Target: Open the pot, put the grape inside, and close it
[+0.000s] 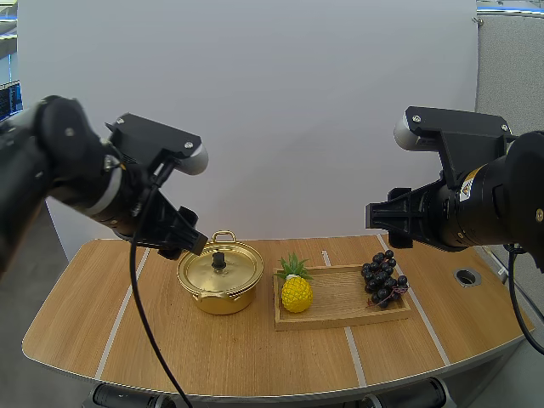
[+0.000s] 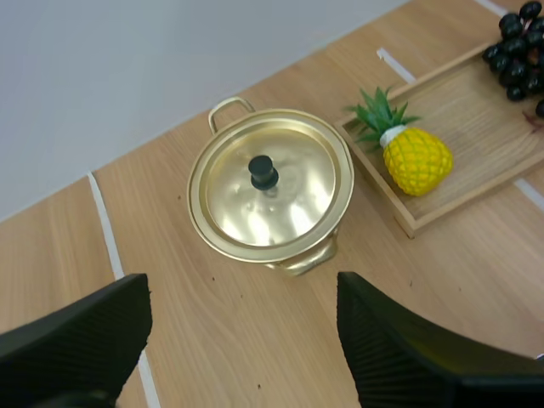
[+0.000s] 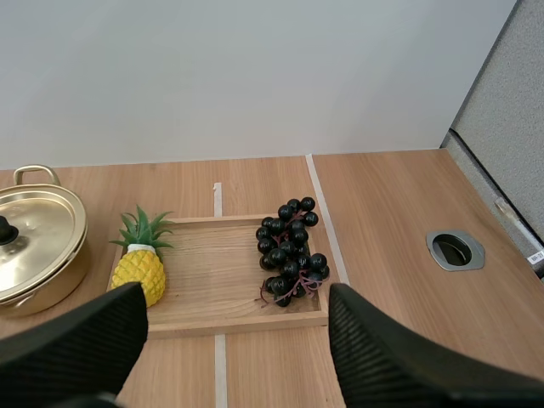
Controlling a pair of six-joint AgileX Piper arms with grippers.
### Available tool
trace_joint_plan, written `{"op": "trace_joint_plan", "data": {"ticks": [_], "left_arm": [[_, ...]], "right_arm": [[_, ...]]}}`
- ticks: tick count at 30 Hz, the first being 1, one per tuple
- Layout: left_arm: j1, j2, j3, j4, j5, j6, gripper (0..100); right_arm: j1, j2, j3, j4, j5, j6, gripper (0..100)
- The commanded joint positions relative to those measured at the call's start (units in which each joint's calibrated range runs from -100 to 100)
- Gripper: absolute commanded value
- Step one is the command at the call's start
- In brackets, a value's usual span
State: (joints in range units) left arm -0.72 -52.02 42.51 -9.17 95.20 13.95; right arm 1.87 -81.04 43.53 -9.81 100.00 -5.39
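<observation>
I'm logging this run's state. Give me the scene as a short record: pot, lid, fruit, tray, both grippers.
pot: gold, on the table beside the wooden tray
lid: on the pot, closed
grapes: dark bunch at the tray's right end
pineapple: at the tray's left end, nearest the pot
left gripper: open, raised near the pot
right gripper: open, raised near the grapes
progress: lid not yet lifted

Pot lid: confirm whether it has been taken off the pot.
No, the lid sits flat on the gold pot, covering it out to the rim.
</observation>
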Motion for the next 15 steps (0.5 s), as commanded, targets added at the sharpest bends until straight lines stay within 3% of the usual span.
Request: {"op": "trace_joint_plan", "data": {"ticks": [1,9,15], "left_arm": [[0.07,6.23,-0.20,0.37,-0.48,1.93,100],[0.07,21.28,-1.21,0.02,-6.64,6.35,100],[-0.01,30.30,-11.63,-1.27,-2.23,6.44,100]], "right_arm": [[0.11,-0.01,-0.31,-0.27,0.00,0.20,100],[0.11,-0.01,-0.31,-0.27,0.00,0.20,100],[0.11,-0.01,-0.31,-0.27,0.00,0.20,100]]}}
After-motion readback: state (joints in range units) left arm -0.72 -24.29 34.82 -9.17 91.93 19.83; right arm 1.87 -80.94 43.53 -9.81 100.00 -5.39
